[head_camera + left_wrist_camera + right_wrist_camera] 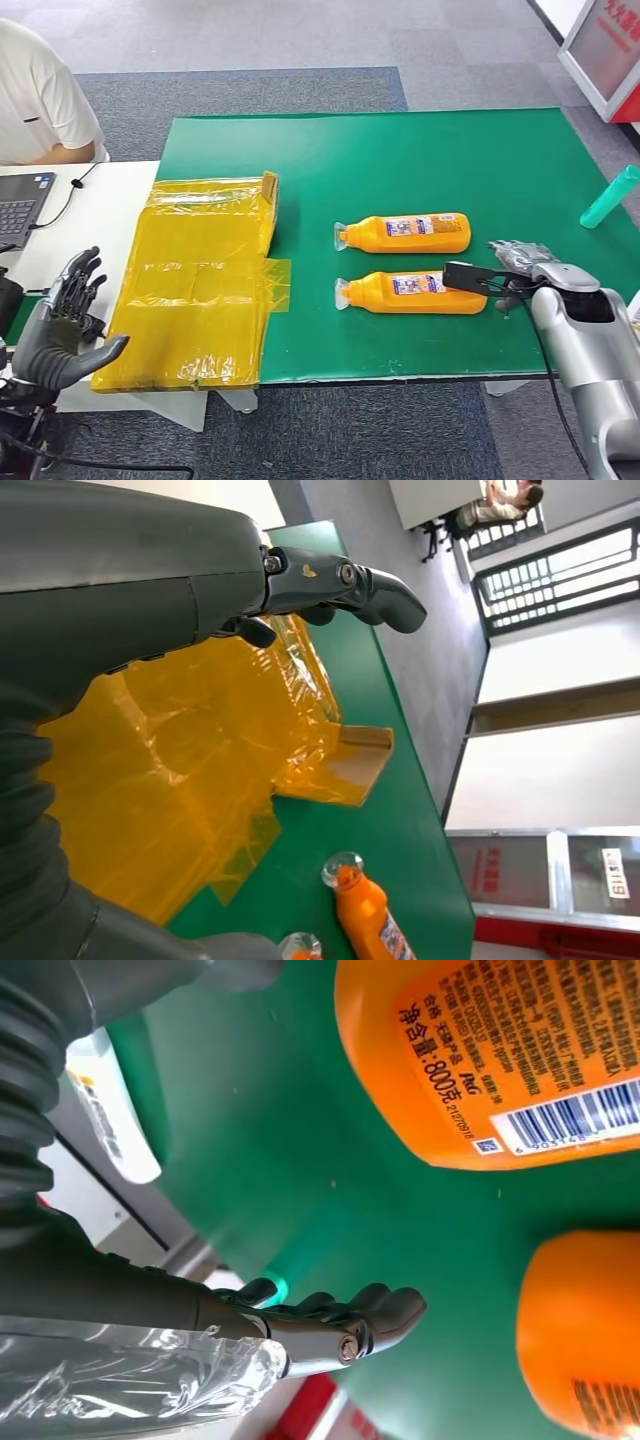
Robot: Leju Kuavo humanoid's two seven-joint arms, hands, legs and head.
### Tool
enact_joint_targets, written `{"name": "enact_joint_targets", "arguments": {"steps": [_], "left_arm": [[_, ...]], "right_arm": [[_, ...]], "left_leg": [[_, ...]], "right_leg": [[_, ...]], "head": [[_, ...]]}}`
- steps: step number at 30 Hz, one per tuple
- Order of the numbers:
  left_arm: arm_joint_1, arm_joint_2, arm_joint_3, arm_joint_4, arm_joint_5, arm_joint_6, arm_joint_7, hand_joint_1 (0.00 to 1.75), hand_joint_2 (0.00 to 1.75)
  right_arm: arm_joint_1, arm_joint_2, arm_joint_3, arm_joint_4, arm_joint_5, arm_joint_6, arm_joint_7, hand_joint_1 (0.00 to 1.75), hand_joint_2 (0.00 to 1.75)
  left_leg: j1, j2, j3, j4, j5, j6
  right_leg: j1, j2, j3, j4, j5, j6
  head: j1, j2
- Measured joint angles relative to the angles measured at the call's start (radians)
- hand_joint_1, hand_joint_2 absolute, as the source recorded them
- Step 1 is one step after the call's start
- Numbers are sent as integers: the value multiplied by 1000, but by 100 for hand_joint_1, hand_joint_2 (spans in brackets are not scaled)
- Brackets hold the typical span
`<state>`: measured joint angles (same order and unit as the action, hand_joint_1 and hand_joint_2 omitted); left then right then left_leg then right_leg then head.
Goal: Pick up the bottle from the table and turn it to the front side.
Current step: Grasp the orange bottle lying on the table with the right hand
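Note:
Two orange bottles lie on their sides on the green mat (pixel 377 160), caps toward the left. The far bottle (pixel 407 233) and the near bottle (pixel 411 292) both show a label with small print. My right hand (pixel 502 270) is at the base end of the near bottle, fingers stretched out and holding nothing; its black wrist camera reaches over the bottle's base. Clear film wraps part of that hand (pixel 128 1380). The right wrist view shows a barcode label on one bottle (pixel 513 1050) and the other bottle's end (pixel 581 1330). My left hand (pixel 64 320) hovers open by the white table.
A crumpled yellow plastic sheet (pixel 200 285) covers the mat's left end. A teal bottle (pixel 610 197) lies at the right edge. A person (pixel 38 95) sits at a laptop (pixel 23 205) on the white table (pixel 106 215).

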<state>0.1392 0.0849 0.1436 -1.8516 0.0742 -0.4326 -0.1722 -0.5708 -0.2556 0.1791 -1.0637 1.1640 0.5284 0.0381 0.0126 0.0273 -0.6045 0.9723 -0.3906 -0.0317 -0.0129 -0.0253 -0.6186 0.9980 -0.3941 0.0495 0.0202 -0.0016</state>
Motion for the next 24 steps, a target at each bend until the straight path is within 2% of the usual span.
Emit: {"name": "enact_joint_targets", "arguments": {"steps": [9, 14, 24], "left_arm": [[-19, 20, -14, 21, 2, 15, -10, 0, 175], [-27, 22, -19, 24, 2, 17, -4, 0, 175], [-49, 33, -48, 41, 10, 26, 7, 0, 175]], "right_arm": [[-105, -3, 33, 121, -116, 70, 26, 0, 175], [-117, -2, 40, 134, -134, 80, 35, 0, 175], [-140, -10, 122, 164, -272, 129, 82, 0, 175]], "left_leg": [[0, 0, 0, 0, 1, 0], [0, 0, 0, 0, 1, 0], [0, 0, 0, 0, 1, 0]], "right_leg": [[0, 0, -1, 0, 1, 0], [0, 0, -1, 0, 1, 0], [0, 0, -1, 0, 1, 0]], "head": [[0, 0], [0, 0], [0, 0]]}}
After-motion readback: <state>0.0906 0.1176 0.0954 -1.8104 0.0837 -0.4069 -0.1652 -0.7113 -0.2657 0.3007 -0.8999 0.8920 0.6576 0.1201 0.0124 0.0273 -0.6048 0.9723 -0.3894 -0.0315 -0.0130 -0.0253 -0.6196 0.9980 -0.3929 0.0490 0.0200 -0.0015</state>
